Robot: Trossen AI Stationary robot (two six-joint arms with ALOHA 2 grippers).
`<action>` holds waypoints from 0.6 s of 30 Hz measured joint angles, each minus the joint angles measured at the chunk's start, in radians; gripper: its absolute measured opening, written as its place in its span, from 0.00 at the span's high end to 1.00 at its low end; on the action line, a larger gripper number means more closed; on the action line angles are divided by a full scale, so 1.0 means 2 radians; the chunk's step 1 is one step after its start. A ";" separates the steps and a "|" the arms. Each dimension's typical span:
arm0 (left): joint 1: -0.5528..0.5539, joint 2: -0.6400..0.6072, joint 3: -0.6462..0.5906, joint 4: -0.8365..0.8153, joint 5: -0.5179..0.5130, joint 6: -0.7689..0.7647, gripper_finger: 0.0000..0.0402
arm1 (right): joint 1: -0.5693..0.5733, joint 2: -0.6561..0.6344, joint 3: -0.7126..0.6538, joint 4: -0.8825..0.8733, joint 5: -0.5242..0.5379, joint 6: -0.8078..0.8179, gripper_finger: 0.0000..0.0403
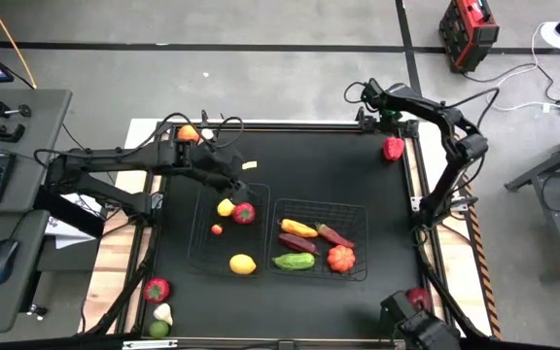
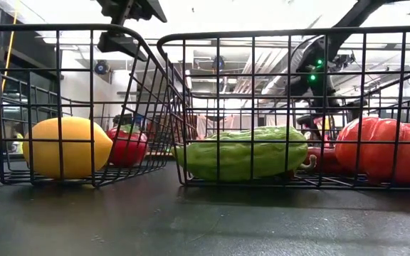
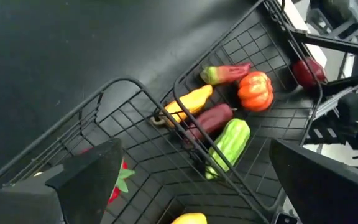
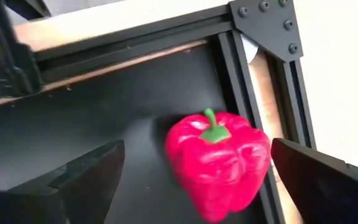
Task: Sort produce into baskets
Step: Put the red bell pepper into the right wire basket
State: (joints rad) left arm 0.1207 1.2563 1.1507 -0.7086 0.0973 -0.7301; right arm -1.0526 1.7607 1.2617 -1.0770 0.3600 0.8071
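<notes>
The right gripper point(image 4: 194, 180) hangs with its fingers spread wide over the glossy red bell pepper point(image 4: 217, 163), which sits hard against the black metal frame rail point(image 4: 244, 81) at the table's far corner, well apart from the two black wire-mesh baskets point(image 1: 353, 209). One finger could strike that rail on descent, or the slick pepper could roll. The left gripper point(image 3: 185, 186) waits open above the baskets

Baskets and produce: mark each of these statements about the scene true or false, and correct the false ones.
1. The pumpkin lies in the right basket. True.
2. The left basket is empty. False: it holds two lemons, among other pieces.
3. The right gripper is open near a red pepper at the table's far right corner. True.
4. The cucumber lies outside both baskets. False: it is in the right basket.
5. The left gripper holds a lemon. False: it is open and empty, above the left basket.
</notes>
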 joint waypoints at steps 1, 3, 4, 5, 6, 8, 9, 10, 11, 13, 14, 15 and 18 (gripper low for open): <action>-0.002 0.000 0.000 0.000 -0.001 0.003 0.02 | 0.001 0.000 0.000 0.001 0.001 0.001 0.01; -0.002 0.000 0.000 0.000 -0.001 0.003 0.02 | 0.001 0.002 0.000 -0.001 0.003 0.002 0.01; -0.002 0.000 0.000 0.000 -0.001 0.003 0.02 | 0.001 0.005 0.000 -0.002 0.003 0.002 0.01; -0.002 0.000 0.000 0.000 -0.001 0.003 0.02 | 0.000 0.007 0.000 -0.005 0.001 0.006 0.01; -0.002 0.000 0.000 0.000 -0.001 0.003 0.02 | 0.000 0.011 0.000 -0.008 -0.005 0.015 0.01; -0.002 0.000 0.000 0.000 -0.001 0.003 0.02 | 0.001 0.019 0.000 -0.014 -0.013 0.027 0.01; -0.002 0.000 0.000 0.000 -0.001 0.003 0.02 | 0.003 0.024 0.000 -0.015 -0.013 0.037 0.01; -0.002 0.000 0.000 0.000 -0.001 0.004 0.02 | 0.004 0.029 0.000 -0.015 -0.010 0.048 0.01; -0.002 0.000 0.000 0.000 -0.001 0.004 0.02 | 0.004 0.034 0.000 -0.014 -0.009 0.055 0.01; -0.002 0.000 0.000 0.000 -0.001 0.004 0.02 | 0.004 0.045 0.001 -0.019 -0.007 0.055 0.01; -0.002 0.000 0.000 0.000 -0.001 0.004 0.02 | 0.004 0.049 0.001 -0.024 -0.006 0.051 0.01; -0.002 0.000 0.000 0.000 -0.001 0.004 0.02 | 0.005 0.051 0.000 -0.025 -0.013 0.052 0.01; -0.002 0.000 0.000 0.000 -0.001 0.004 0.02 | 0.023 0.054 -0.001 -0.013 -0.039 0.051 0.01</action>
State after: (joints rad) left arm 0.1158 1.2563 1.1511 -0.7090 0.0951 -0.7216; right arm -1.0073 1.8678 1.2602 -1.1028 0.2829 0.9099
